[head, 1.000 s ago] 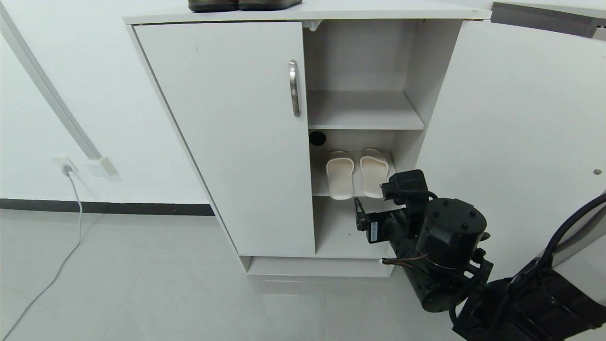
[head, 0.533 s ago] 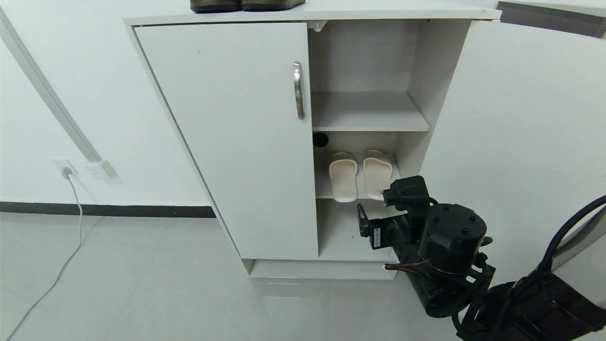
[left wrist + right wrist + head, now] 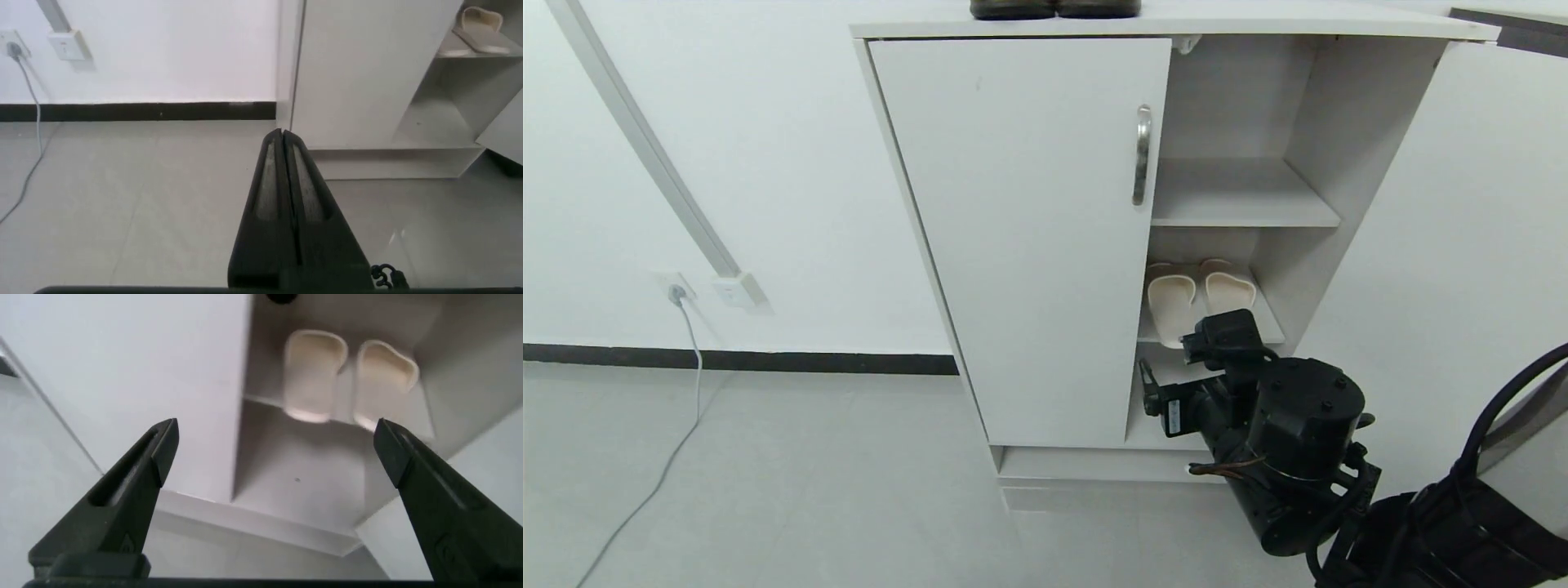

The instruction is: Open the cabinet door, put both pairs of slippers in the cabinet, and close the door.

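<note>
White two-door cabinet (image 3: 1021,245), rt door (image 3: 1462,245) swung open. Cream foam slippers (image 3: 1172,304) side by side on mid shelf. Dark pair (image 3: 1054,8) sits on cabinet top. Rt gripper (image 3: 275,433) spread wide, facing lower compartment. Lt gripper (image 3: 283,139) pinched together above floor.

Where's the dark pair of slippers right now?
In the head view the dark slippers sit on the cabinet top, above the closed left door, near its handle side. The cream slippers lie inside on a shelf.
</note>
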Motion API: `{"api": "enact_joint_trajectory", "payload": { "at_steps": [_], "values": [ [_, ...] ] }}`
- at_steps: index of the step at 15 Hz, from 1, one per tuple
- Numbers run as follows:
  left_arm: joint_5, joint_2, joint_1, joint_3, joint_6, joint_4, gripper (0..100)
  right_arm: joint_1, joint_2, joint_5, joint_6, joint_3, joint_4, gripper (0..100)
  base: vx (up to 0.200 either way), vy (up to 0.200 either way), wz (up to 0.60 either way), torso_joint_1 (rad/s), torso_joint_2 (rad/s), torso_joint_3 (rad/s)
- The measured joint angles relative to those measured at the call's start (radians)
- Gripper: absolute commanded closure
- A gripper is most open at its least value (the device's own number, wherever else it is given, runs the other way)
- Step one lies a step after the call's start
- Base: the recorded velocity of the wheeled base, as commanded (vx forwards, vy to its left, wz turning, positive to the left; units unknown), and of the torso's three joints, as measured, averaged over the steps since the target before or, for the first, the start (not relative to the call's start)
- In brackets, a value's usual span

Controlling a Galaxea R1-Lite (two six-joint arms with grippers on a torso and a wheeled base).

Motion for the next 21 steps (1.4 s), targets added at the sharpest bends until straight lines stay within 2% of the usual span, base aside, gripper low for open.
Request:
{"api": "enact_joint_trajectory", "payload": {
  "at_steps": [1,21],
  "values": [
    [0.000,0.000,0.000,0.000,0.000,0.000,100,-0.001,0.000,-0.001,-0.003,0.002,0.001,0,0.000,0.200,0.00,0.002,0.00,0.002],
    [0.000,0.000,0.001,0.000,0.000,0.000,100,-0.001,0.013,0.000,-0.004,0.005,-0.003,0,0.000,0.000,0.00,0.000,0.00,0.000]
  ]
}}
